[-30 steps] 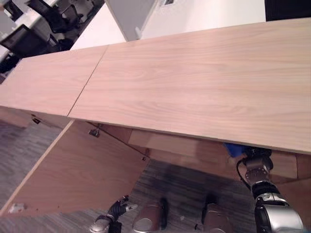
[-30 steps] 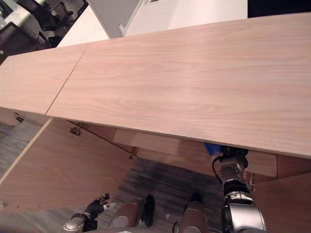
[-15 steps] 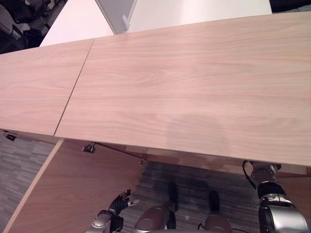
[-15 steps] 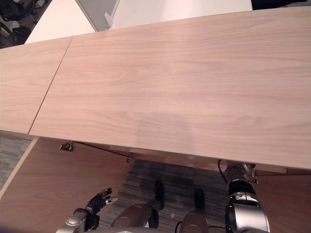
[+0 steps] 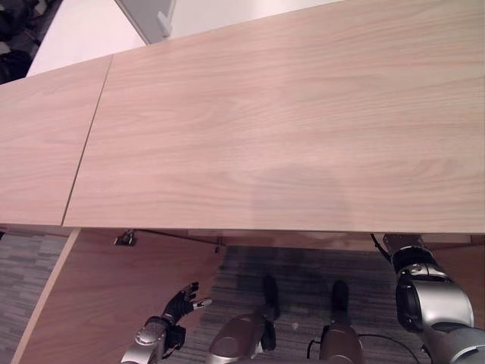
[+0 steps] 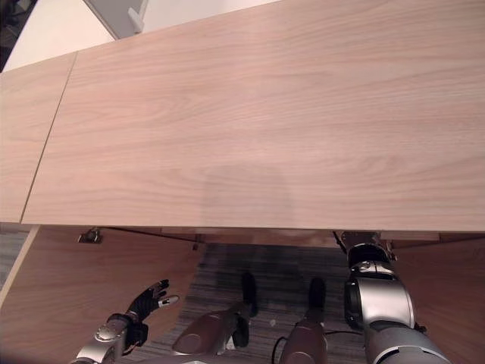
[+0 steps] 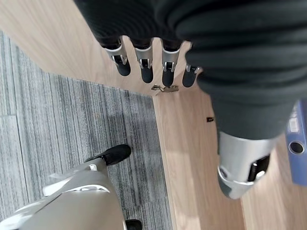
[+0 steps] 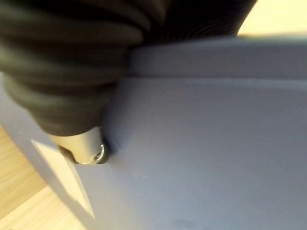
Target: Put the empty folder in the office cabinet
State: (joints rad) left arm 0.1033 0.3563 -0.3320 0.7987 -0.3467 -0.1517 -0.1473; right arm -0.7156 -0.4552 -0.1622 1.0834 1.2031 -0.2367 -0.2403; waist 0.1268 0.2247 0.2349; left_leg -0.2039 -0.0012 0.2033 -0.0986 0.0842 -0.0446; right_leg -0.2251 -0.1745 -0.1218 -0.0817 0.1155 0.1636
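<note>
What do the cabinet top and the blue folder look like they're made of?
The cabinet top looks like light wood or wood-look laminate, matte, with visible grain. The blue folder looks like smooth plastic-coated board with an even, slightly satin surface, though the exact material is uncertain.

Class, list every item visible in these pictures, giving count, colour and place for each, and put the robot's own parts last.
Cabinet top: one, light wood, across the upper part of both eye views, with a seam towards the left.
Cabinet doors: two, light wood, swung open at lower left, beside the left hand, and at lower right.
Hinges: at least two, metal, on the open doors under the cabinet top.
Folder: one, blue, pressed close against the right hand; its edge also shows inside the cabinet in the left wrist view.
Floor: grey striped carpet, in front of the cabinet.
Left hand: fingers straight, holding nothing, by the open left door.
Right hand: under the cabinet top, against the folder; fingers hidden.
</note>
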